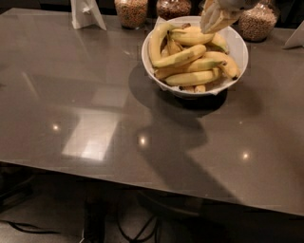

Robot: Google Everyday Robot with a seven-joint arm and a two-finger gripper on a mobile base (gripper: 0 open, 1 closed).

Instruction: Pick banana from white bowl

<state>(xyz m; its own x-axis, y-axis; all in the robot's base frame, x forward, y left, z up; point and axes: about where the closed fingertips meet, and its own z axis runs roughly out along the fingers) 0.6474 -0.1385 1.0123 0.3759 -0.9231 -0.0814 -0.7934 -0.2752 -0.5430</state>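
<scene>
white bowl (241, 47) of bananas (190, 78) sits under the pale gripper (214, 20), its grip state unclear.

Operator: What's on the desk (71, 118), counted?

Spotter: You have one white bowl (241, 45) and one heap of bananas (192, 78) in it.

Operator: How many bananas?

Spotter: You can tell apart at least eight. Short ends peeking out from beneath the pile are too hidden for you to count.

Operator: And along the far edge?

Spotter: You'll find three jars (130, 12) of grains in a row. There are also two white stands (86, 13), one towards each far corner, the right one cut off by the frame.

Operator: Grippers?

Spotter: You have one gripper (216, 19), up at the top, over the far rim of the bowl.
</scene>
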